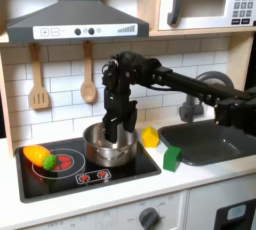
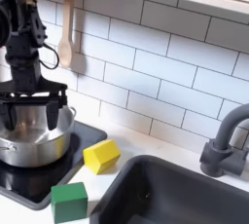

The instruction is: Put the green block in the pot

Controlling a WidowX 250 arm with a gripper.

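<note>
Green block [image 1: 172, 157] sits untouched at the tabletop's front edge while the end effector [image 2: 31, 121], jaws spread empty, is down inside the pot [image 1: 108, 146]; moving sideways could clip its rim.

One camera faces my toy kitchen head-on from farther back; the other sits close beside the pot [image 1: 109, 146] [image 2: 29, 138], which both share.

The green block [image 1: 172, 158] is showing a bright green beside the yellow toy piece [image 1: 150, 137], and the pot [image 2: 27, 138] is gleaming silver on the black stove top [image 1: 120, 169] with its red rings. The gripper [image 2: 29, 106] is showing black against white wall tiles [image 2: 165, 62] with grey grout. An orange toy [image 1: 37, 154] is carrying a green ball [image 1: 49, 161], and the sink [image 2: 185, 194] is looking dark grey.
</note>
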